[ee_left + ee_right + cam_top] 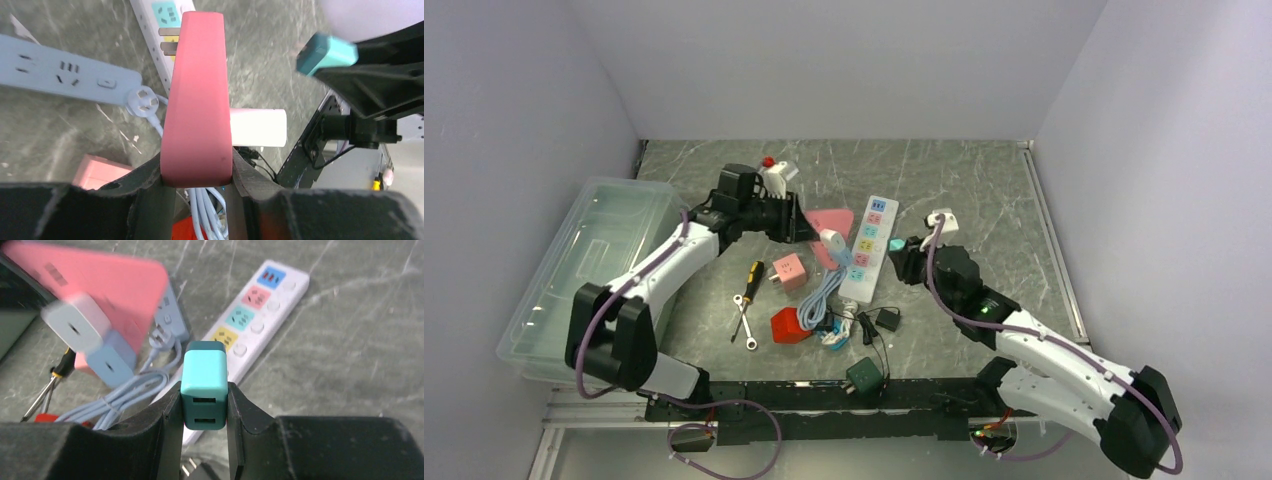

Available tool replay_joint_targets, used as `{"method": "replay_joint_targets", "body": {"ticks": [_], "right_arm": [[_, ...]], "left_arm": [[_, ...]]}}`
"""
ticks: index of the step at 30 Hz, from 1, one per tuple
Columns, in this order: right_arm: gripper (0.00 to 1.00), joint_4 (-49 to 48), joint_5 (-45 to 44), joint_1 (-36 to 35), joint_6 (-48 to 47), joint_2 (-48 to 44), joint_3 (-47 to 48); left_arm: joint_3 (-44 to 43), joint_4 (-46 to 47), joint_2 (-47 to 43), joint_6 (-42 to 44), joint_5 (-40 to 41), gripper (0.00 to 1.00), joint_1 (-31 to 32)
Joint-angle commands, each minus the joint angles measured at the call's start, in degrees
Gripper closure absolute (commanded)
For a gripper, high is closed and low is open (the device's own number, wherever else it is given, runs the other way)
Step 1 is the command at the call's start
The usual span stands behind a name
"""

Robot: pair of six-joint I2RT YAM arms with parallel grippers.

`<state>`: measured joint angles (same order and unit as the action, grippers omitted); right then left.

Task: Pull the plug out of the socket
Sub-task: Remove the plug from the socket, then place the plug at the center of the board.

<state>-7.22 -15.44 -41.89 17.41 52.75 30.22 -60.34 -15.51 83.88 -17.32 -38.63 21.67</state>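
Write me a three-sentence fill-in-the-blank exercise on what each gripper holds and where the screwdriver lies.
1. The left gripper is shut on a ____ socket block.
2. The teal charger in the right gripper shows ____ USB ports.
3. In the top view, the screwdriver lies to the ____ of the white power strip.

Missing words: pink; two; left.

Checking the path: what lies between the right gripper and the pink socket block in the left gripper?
In the top view, the white power strip lies between the right gripper, holding a teal charger, and the pink socket block.
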Motion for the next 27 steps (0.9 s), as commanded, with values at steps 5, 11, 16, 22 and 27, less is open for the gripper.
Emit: {"method": "replay_joint_targets", "body": {"ticks": [5,11,16,22,27], "right_arm": [[0.99,14.3,3.4,1.0,16.7,-6.0,-6.5],[0.93,12.2,6.6,1.2,20.6,-4.7,-10.0],[0.89,9.7,6.9,1.6,21.2,-1.6,-10.9],[0.67,8.8,6.5,2.3,22.3,3.0,-10.6],[0.42,9.0,6.1,2.4,22.1,3.5,-10.0]], "left_arm": [[0.1,5.9,-9.1,-0.4,-3.0,1.0,-0.9],[0.5,6.5,-9.2,-1.1,-3.8,1.0,-0.9],[0.7,6.4,-9.4,-0.7,-2.3,1.0,-0.8],[0.7,5.7,-10.0,0.1,-1.5,1.0,-0.5],[0.5,5.2,-10.2,0.6,-0.9,1.0,-0.2]]}}
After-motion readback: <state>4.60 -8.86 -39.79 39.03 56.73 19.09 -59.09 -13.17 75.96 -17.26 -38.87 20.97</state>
